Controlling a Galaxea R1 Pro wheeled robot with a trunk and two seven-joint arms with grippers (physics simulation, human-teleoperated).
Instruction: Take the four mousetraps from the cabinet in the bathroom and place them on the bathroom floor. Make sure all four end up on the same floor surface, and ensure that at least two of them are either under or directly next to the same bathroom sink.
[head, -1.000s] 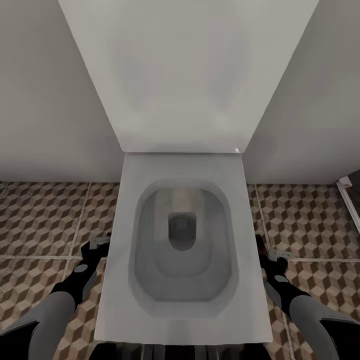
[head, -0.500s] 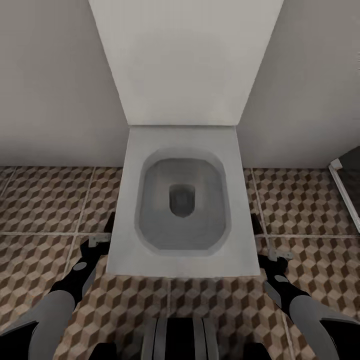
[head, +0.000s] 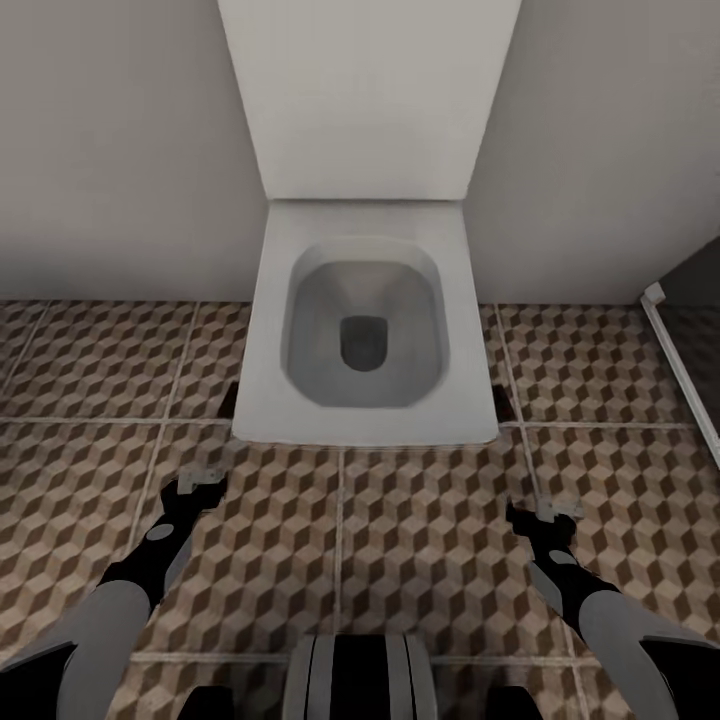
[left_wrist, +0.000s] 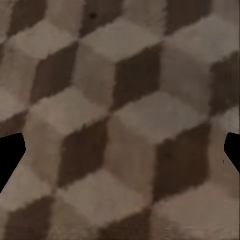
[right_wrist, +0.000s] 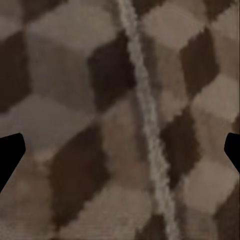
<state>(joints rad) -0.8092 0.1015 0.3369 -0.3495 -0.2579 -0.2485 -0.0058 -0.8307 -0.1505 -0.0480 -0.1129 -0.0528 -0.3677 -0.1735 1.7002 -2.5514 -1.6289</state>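
Observation:
Two mousetraps are partly in view beside the toilet; the cabinet and the bathroom sink are out of view. The bathroom floor with its brown and cream cube pattern spreads below me. My left gripper hangs low over the tiles at the left, and my right gripper hangs over them at the right. In the left wrist view the left gripper has its dark fingertips far apart over bare tile. The right gripper in its wrist view stands just as wide over a pale grout line. Both are open and hold nothing.
A white toilet with its lid raised stands straight ahead against a pale wall. A white-framed dark panel stands at the far right. My own base shows at the lower edge of the head view.
The whole head view has shifted: I have backed away from the toilet, which now looks smaller and farther off, with more floor in front. Both arms keep their pose.

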